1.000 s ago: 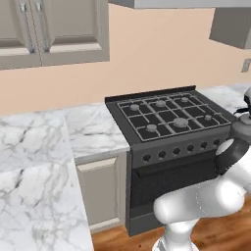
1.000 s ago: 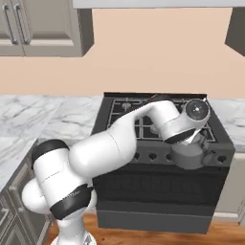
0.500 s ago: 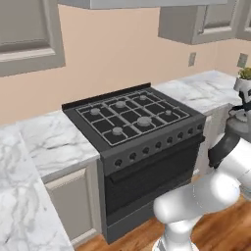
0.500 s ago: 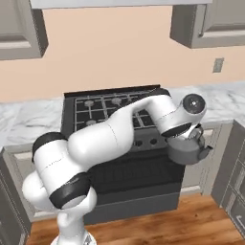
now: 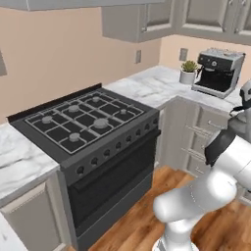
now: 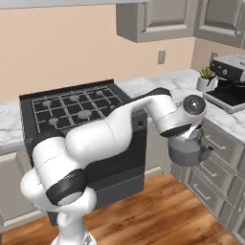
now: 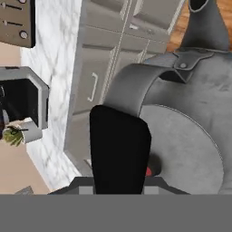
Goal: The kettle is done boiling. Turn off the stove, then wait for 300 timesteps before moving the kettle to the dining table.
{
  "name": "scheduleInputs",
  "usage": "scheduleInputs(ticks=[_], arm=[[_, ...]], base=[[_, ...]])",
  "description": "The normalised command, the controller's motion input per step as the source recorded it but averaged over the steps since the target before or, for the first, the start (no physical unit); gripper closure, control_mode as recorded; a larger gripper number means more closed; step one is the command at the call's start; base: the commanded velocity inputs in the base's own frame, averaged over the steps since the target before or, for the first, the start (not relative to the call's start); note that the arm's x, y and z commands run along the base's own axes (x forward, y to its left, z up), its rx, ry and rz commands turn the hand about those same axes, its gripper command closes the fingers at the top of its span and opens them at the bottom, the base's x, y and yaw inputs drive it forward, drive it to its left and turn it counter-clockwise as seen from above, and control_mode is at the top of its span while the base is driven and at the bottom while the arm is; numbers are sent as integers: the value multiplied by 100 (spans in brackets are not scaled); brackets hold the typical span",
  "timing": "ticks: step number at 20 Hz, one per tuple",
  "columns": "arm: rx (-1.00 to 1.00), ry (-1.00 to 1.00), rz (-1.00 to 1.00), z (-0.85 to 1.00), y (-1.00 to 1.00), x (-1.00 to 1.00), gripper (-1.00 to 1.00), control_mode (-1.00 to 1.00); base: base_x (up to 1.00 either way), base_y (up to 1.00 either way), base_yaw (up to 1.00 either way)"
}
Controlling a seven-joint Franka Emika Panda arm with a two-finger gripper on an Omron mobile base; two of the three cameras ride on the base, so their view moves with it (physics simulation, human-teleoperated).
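Marble counter and stove top

The marble counter (image 5: 152,88) carries a potted plant (image 5: 188,72) and a coffee machine (image 5: 218,71) near its far corner; the stove (image 5: 83,122) grates are bare.

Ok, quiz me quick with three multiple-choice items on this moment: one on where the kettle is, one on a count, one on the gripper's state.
1. Where is the kettle?
A. On a stove burner
B. Hanging from the gripper over the wood floor, off the stove
C. On the marble counter by the coffee machine

2. How many round burner caps show on the stove?
A. Two
B. Six
C. Eight

3. What is the gripper doing?
A. Shut on the kettle's handle
B. Wide open above the kettle
C. Shut on a stove knob

Answers: 1 B, the right base view shows it hanging clear beside the range; 2 B, six grey caps sit under the grates; 3 A, the hand view shows a finger against the arched handle.
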Motion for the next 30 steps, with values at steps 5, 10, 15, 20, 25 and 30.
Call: scheduleInputs(ticks=[5, 10, 15, 20, 25, 30], arm=[[0, 0, 0, 0, 0, 0, 100, 100], [0, 0, 0, 0, 0, 0, 100, 100], [0, 0, 0, 0, 0, 0, 100, 100], [0, 0, 0, 0, 0, 0, 100, 100], [0, 0, 0, 0, 0, 0, 100, 100], [0, 0, 0, 0, 0, 0, 100, 100]], base=[[0, 0, -51], [0, 0, -51], [0, 0, -51], [0, 0, -51], [0, 0, -50], [0, 0, -50]])
